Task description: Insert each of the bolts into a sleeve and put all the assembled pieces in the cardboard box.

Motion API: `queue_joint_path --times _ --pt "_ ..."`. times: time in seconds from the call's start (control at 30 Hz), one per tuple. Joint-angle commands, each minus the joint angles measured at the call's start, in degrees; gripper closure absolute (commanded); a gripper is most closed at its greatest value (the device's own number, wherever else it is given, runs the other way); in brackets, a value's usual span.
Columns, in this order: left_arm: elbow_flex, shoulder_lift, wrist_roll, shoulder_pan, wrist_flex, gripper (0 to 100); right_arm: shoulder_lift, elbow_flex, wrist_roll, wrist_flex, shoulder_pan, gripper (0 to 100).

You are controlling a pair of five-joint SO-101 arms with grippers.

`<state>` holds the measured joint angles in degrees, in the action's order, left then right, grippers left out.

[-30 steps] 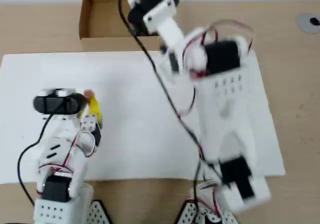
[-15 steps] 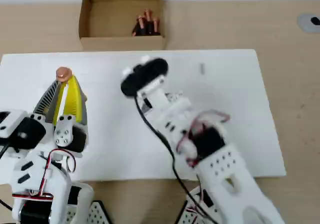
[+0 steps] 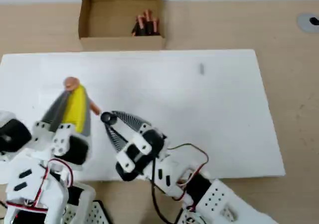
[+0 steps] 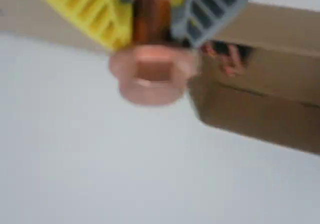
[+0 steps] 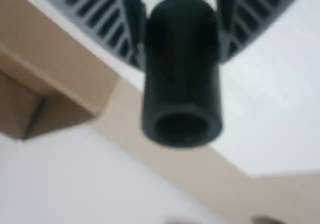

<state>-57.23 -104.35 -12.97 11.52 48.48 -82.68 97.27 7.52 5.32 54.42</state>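
The right tool (image 3: 108,118) has swung back from the cardboard box (image 3: 119,43) (seemingly 4 pieces (image 3: 145,25) inside), clamping 1 sleeve (image 5: 182,99) near the left tool's (image 3: 72,86) gripped bolt (image 4: 152,77): insertion looks next.

**One fixed overhead camera, one on each wrist**

My high camera is fixed above the tabletop (image 3: 294,109) and looks almost straight down. It sits far enough off to take in both arms, the white sheet (image 3: 209,114) and the cardboard box (image 3: 122,43) out beyond the left hand (image 3: 71,88) and the right hand (image 3: 107,119).

The left wrist camera rides behind its hand and looks out along the fingers (image 4: 80,9), very near. The bolt (image 4: 152,77) held between them looms large, and the box's corner lies just past the fingertips.

The right wrist camera faces the same way along its own hand, close on the sleeve (image 5: 182,99).

All three views share the white sheet. They also share the box.
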Motion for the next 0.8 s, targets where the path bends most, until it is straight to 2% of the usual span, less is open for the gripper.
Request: queue_joint_path --times 0.0,0.2,0.57,0.77 --pt "2.6 -0.1 -0.1 4.6 -0.3 100 -1.7 0.1 -0.6 2.0 1.4 98.7" --pt "-0.4 -0.1 0.5 5.5 -0.3 100 -2.2 0.1 -1.4 1.9 1.1 98.7" --pt "1.3 -0.1 9.8 5.2 0.2 100 -2.2 0.1 -1.4 1.8 1.0 98.8" --pt "0.8 -0.1 9.8 5.5 0.2 100 -2.2 0.1 -1.4 1.8 1.0 98.8"
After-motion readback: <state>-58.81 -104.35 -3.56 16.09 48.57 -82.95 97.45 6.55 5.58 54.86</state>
